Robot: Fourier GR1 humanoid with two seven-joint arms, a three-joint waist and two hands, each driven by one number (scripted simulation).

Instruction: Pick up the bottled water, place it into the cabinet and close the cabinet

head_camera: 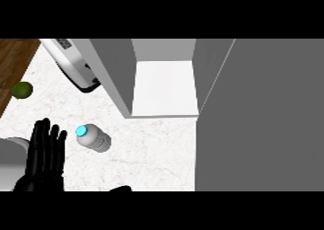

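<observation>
Head view: the bottle (93, 138) stands on the white marble counter (151, 152), seen from steeply above, its turquoise cap (82, 130) toward the upper left and its pale ribbed body running down and to the right; so its long axis shows as a short slant from upper left to lower right; it is in front of the cabinet (165, 78), not inside it; the cabinet is open, its white shelf (165, 90) bare to view between grey walls, with the grey door (264, 117) swung out and filling the right side; the left hand (45, 152) is at the lower left, just beside the bottle and apart from it, fingers straight and pointing up, holding nothing; a dark fingertip shows at the bottom edge, of which hand I cannot tell; a green lime (22, 90) lies near the counter's left edge; a white appliance (75, 63) sits left of the cabinet.
</observation>
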